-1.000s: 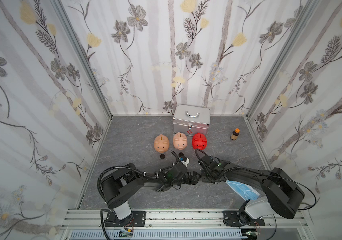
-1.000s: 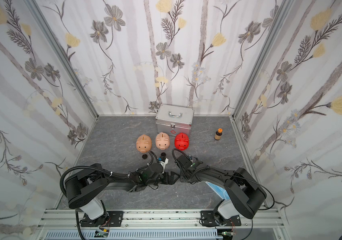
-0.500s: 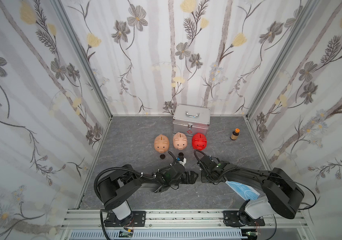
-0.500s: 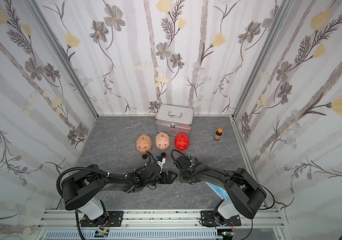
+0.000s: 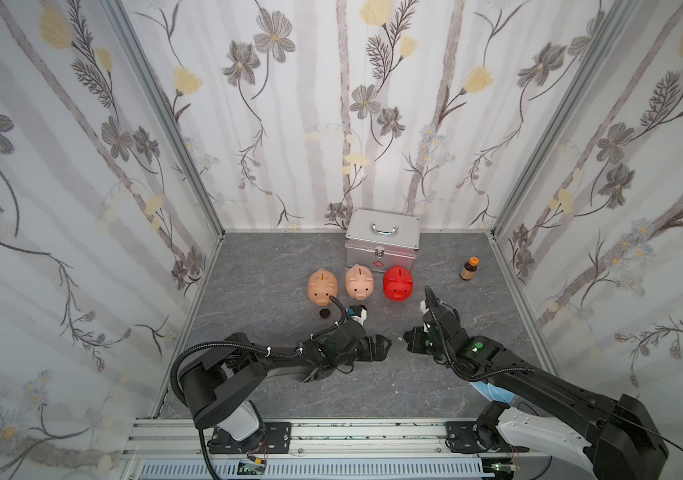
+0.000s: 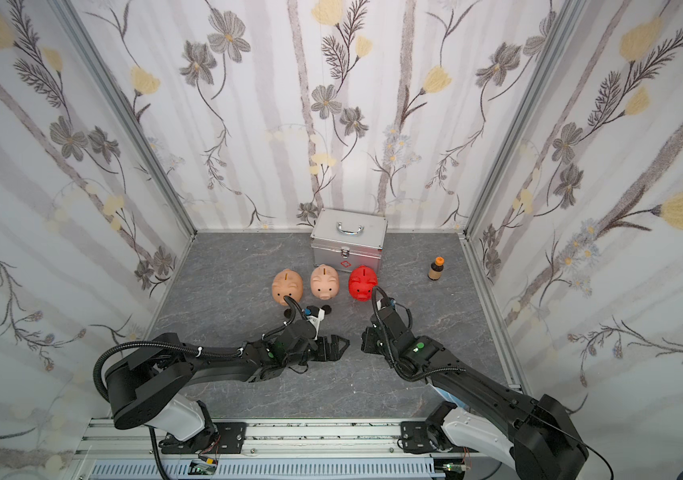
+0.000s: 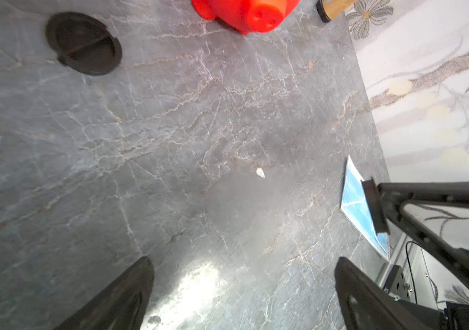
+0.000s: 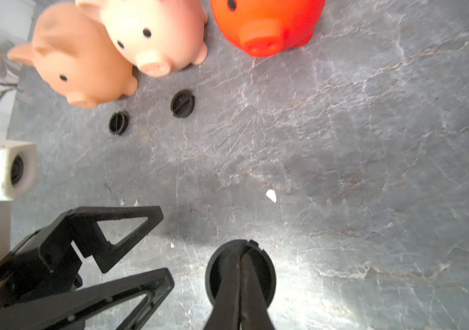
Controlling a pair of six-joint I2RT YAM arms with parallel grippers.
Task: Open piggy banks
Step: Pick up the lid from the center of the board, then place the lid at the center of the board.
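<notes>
Three piggy banks stand in a row, shown in both top views: a peach one (image 5: 322, 286), a paler pink one (image 5: 359, 281) and a red one (image 5: 398, 283). Two black plugs lie loose on the floor before the peach pair (image 8: 118, 123) (image 8: 182, 103). My right gripper (image 8: 240, 257) is shut on the ridge of a third black plug (image 8: 264, 274), low over the floor in front of the red pig (image 8: 267, 25). My left gripper (image 5: 378, 345) stands open and holds nothing, just left of the right gripper (image 5: 408, 336). The left wrist view shows its open fingers (image 7: 130, 288) over bare floor.
A silver case (image 5: 382, 245) stands behind the pigs against the back wall. A small brown bottle (image 5: 469, 269) with an orange cap is at the back right. A blue face mask (image 7: 358, 205) lies under the right arm. Papered walls close in three sides.
The two grippers, close together a second ago, have drawn slightly apart; the right one has shifted a little right, still shut on the plug. The pigs have not moved.
</notes>
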